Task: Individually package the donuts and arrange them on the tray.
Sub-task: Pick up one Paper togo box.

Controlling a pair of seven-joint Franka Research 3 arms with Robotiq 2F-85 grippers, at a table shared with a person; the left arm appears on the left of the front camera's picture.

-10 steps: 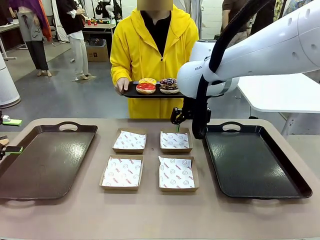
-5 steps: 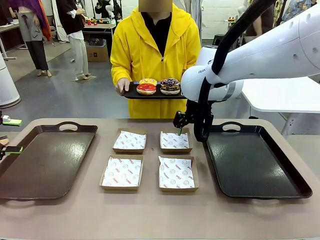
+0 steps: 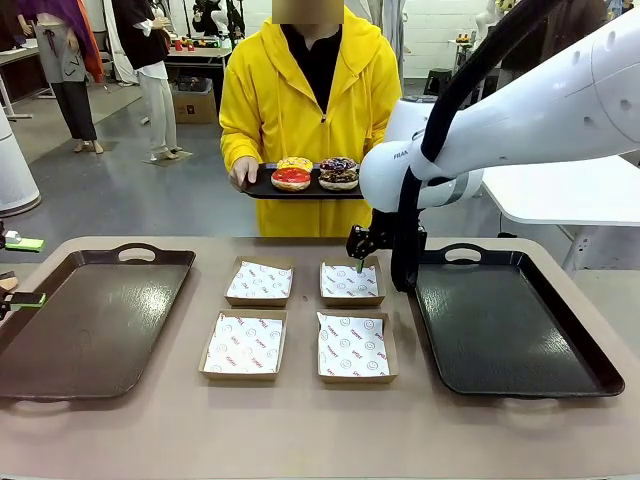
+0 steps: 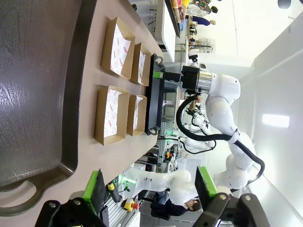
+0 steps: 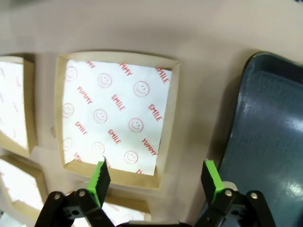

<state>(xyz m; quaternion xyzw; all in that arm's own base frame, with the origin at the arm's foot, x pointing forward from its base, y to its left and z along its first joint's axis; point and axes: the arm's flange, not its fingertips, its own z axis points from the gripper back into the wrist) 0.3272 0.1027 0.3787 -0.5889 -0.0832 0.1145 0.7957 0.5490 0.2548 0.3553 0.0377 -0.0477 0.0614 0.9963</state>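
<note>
Four donuts [image 3: 315, 172] sit on a small black serving tray [image 3: 262, 189] held by a person [image 3: 305, 90] at the far side of the table [image 3: 320, 430]. They are above table level and well apart from both grippers. None is boxed.

1. Layout: four paper-lined boxes [image 3: 243, 343] in a 2x2 block at table ctr, all unfilled. L tray [image 3: 90, 320] and R tray [image 3: 500, 330] flank the block; both are bare.
2. R gripper [image 5: 156, 175]: fingers apart, nothing between them. It hangs over the far-right box [image 5: 113, 113], one pad above the box's edge, the other above the R tray's rim.
3. L gripper [image 4: 149, 187]: fingers apart, holding nothing, at the table's L edge beside the L tray.

Step in hand (est.): start of cycle, approach/wait ahead of the first pick. No packaging done yet.

Next move (est.): lower the R gripper further at the far-right box and close it there. Picking a donut later needs jaws wide enough to span the ring and a light squeeze (glaze prob. soft and sticky), then a centred drop onto the box paper. Which tray is the target: cannot tell.
</note>
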